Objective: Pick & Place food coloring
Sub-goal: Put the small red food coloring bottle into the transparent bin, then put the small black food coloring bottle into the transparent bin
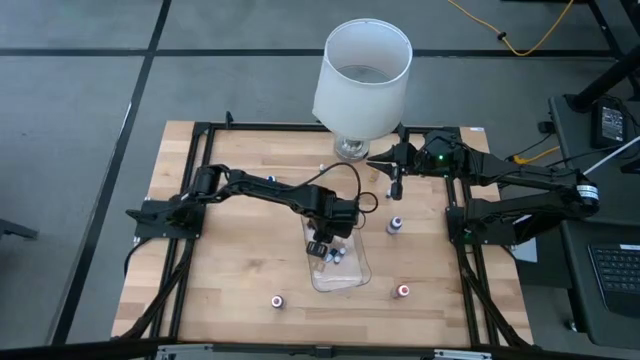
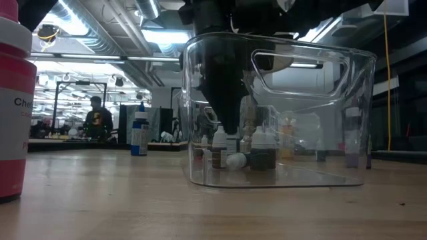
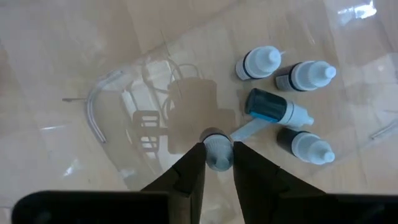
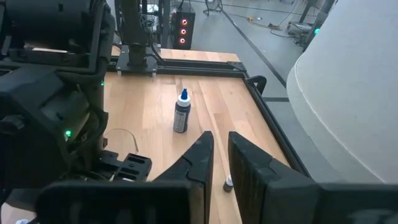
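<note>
Table: wood, big white lamp at back.
Tray: clear, holds small bottles.
Left gripper: inside tray, fingers snug around one bottle.
Right gripper: near lamp, nearly closed, empty.
Loose bottles: scattered on table.

Grey floor with dark seams, yellow cable (looped), ceiling strip lights, person at far bench
</note>
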{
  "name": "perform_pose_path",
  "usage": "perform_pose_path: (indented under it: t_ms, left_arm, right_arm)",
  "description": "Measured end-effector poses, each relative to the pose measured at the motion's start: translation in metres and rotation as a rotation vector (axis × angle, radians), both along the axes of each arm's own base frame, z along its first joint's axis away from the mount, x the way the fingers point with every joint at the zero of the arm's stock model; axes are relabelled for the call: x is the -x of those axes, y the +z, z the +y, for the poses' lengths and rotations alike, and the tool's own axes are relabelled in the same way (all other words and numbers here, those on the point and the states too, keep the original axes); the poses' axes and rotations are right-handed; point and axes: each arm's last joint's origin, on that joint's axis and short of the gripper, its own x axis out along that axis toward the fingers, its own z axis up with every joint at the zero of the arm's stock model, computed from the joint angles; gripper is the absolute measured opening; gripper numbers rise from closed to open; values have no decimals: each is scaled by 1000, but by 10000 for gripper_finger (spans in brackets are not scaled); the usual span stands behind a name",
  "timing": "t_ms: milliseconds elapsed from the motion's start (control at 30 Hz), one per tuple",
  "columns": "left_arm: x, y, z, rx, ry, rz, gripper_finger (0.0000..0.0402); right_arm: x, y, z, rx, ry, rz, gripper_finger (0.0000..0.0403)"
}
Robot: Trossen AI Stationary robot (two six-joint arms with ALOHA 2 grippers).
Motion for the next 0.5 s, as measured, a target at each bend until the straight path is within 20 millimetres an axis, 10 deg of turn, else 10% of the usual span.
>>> perform_pose_path:
  t_ms: [500]
  left_arm:
    - [4, 30, 7, -191, -63, -24, 153]
  right_arm:
    - [0, 0, 0, -2, -2, 0, 53]
